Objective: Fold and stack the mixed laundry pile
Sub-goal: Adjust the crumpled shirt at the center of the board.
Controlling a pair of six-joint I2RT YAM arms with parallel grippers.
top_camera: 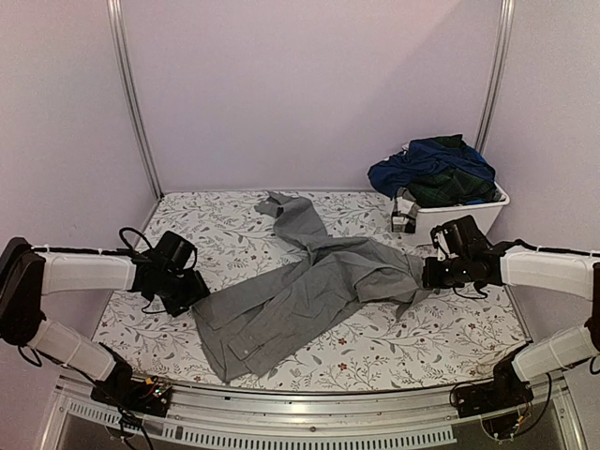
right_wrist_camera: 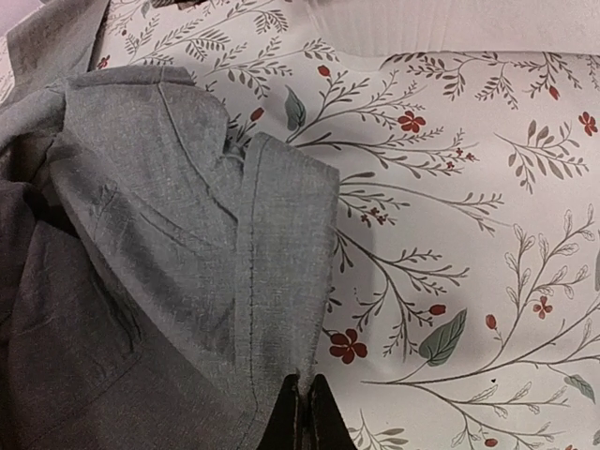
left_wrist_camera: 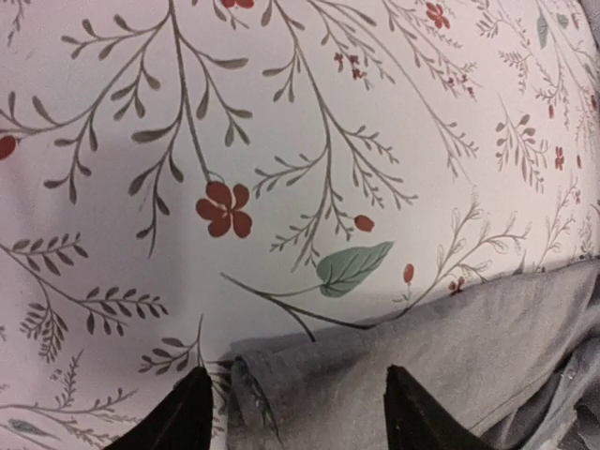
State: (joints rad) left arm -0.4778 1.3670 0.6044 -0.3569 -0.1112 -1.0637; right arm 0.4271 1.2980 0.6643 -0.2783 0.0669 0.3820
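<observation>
- The grey garment (top_camera: 309, 291) lies spread on the floral tablecloth (top_camera: 422, 333), running diagonally from far centre to near left. It is crumpled and not folded.
- One long part of it trails toward the back of the table. The wide body takes up the middle.
- The left gripper (top_camera: 192, 292) is low at the garment's left edge, just beside the cloth.
- In the left wrist view, its two dark fingers (left_wrist_camera: 183, 417) stand apart and a corner of grey fabric (left_wrist_camera: 450, 347) sits in the gap between them. We see no clamping, so we call this pincer apart.
- The right gripper (top_camera: 429, 274) is at the garment's right edge, in front of the white bin (top_camera: 459, 214).
- In the right wrist view, its fingertips (right_wrist_camera: 305, 408) are pressed together and a stitched hem of the grey cloth (right_wrist_camera: 169, 244) runs straight into them. We read that as clamped on the grey garment's edge.
- Next to that hem the fabric is folded over on itself and throws a shadow on the tablecloth (right_wrist_camera: 469, 234).
- The navy garment (top_camera: 422, 164) is heaped in the bin at the far right corner and spills over the rim.
- The green plaid garment (top_camera: 450, 187) is bundled in the same bin, under and beside the navy one.
- Both bin garments are well apart from the left gripper. The right gripper is near the bin but does not touch it.
</observation>
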